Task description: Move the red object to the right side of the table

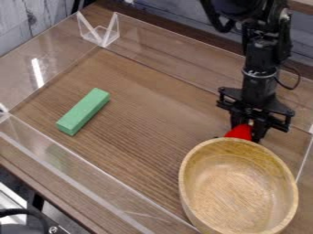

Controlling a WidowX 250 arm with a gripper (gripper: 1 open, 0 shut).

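The red object is a small bright red toy, held just behind the far rim of the wooden bowl at the right side of the table. My gripper points down from above and is shut on the red object, its black fingers on either side of it. Part of the toy is hidden by the fingers, and I cannot tell whether it touches the tabletop.
A green rectangular block lies on the left half of the table. Low clear acrylic walls border the tabletop, with a clear V-shaped piece at the back left. The bowl fills the front right corner.
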